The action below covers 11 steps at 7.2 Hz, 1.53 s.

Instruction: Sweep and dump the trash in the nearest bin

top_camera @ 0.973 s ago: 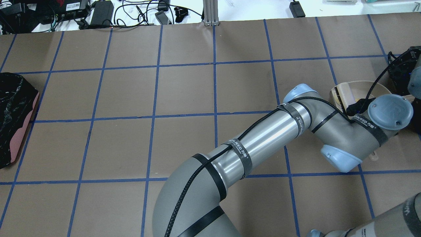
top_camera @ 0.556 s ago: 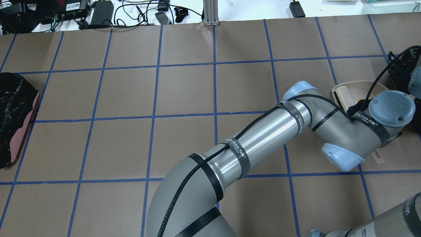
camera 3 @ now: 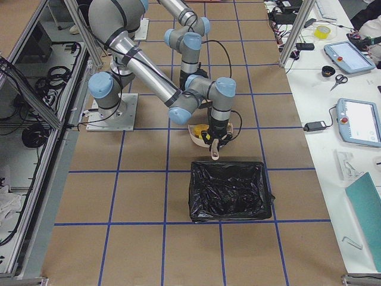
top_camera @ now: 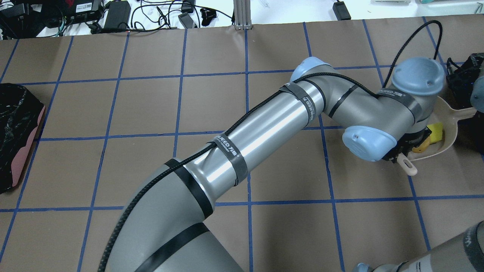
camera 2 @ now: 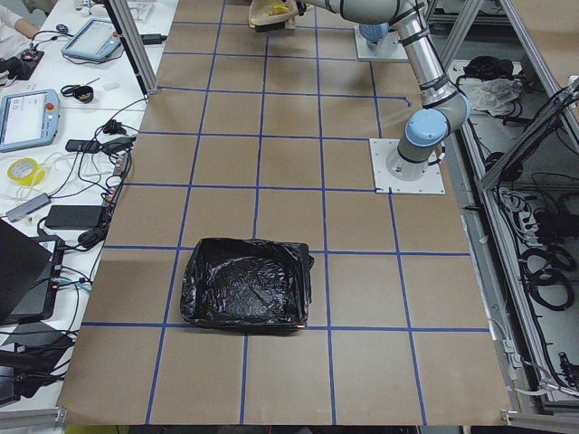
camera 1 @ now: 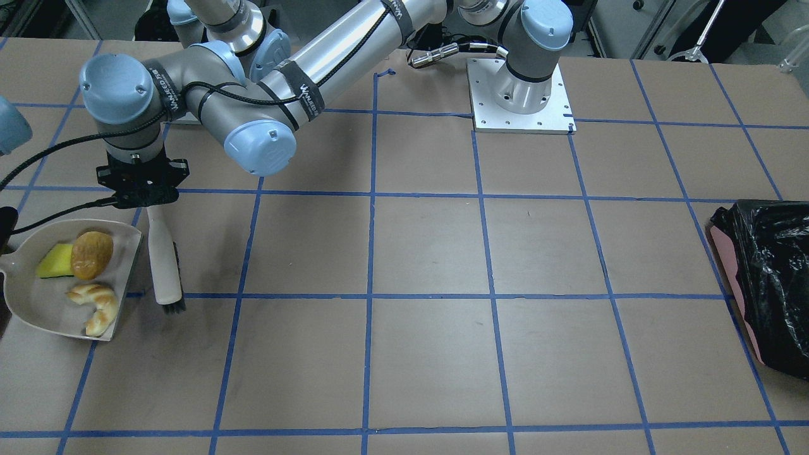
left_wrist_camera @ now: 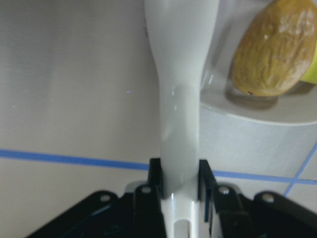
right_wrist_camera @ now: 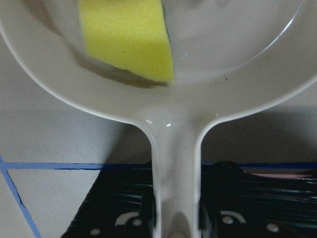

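The trash lies in a white dustpan [camera 1: 44, 300]: an orange-brown lump [camera 1: 92, 254], a yellow-green block [camera 1: 54, 261] and a pale curled peel [camera 1: 95, 305]. My right gripper [right_wrist_camera: 176, 220] is shut on the dustpan's handle [right_wrist_camera: 174, 163]. My left gripper [left_wrist_camera: 179, 181] is shut on the white handle of a brush [camera 1: 163, 253]. The brush hangs in the air, black bristles down, just outside the pan's open mouth. The bin [camera 3: 229, 190], lined with black plastic, sits right beside the dustpan [camera 3: 199, 132] at my right end of the table.
A second bin [top_camera: 17, 132], pink with a crinkly black bag, stands at the table's far left end. My left arm [top_camera: 264, 124] stretches across the middle of the table. Cables and power bricks [top_camera: 117, 13] lie beyond the far edge.
My left arm's wrist has swung toward the far side of the table. The brush has shifted left, from inside the dustpan to just outside its mouth. The dustpan has stayed put.
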Available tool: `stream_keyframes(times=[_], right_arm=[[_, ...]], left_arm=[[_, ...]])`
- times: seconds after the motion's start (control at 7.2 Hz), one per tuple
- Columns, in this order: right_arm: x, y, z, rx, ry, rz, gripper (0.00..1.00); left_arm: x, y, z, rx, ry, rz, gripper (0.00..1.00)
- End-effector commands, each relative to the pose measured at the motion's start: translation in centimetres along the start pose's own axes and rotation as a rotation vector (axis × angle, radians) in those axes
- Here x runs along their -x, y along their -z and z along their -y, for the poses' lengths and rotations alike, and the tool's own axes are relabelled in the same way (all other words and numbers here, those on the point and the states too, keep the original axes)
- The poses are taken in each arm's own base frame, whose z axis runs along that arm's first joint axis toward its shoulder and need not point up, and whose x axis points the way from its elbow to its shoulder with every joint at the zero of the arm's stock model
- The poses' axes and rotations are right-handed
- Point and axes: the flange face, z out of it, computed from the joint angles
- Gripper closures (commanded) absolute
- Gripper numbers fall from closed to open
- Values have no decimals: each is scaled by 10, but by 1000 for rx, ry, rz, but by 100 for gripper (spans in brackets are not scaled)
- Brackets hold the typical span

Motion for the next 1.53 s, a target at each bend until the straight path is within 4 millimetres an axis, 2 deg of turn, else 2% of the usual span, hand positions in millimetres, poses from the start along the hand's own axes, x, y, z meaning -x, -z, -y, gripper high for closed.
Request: stream_keyframes(times=[0.0,0.14,0.28,0.42,0.56,0.83,0.97,1.11,1.39], right_arm=[[-1,1,-13,-42,-39,-36,100],[-4,7,-29,-78,-83,-71,100],[-5,16,-48,-90,-113,-105,100],[-9,25,-61,-149,-123,-88,100],[-17,51,-84,-173,-156,-73,100],[-32,88,-115,-156,-171,-100,100],[-25,87,-139,-137,-200,-100,100],[-20,77,-160,-130,-220,-89,100],[-33,53,-196,-51,-217,-36,100]], left_arm=[[51,46,80,10,34,55,100],[81,69,117,-25,-6,98,100],[111,99,142,-35,-46,123,100],[141,113,158,-35,-130,161,100],[177,117,158,-33,-206,255,100],[230,117,128,29,-348,292,100],[260,123,119,52,-335,296,100],[290,119,107,79,-304,308,100],[318,97,87,119,-284,310,100]])
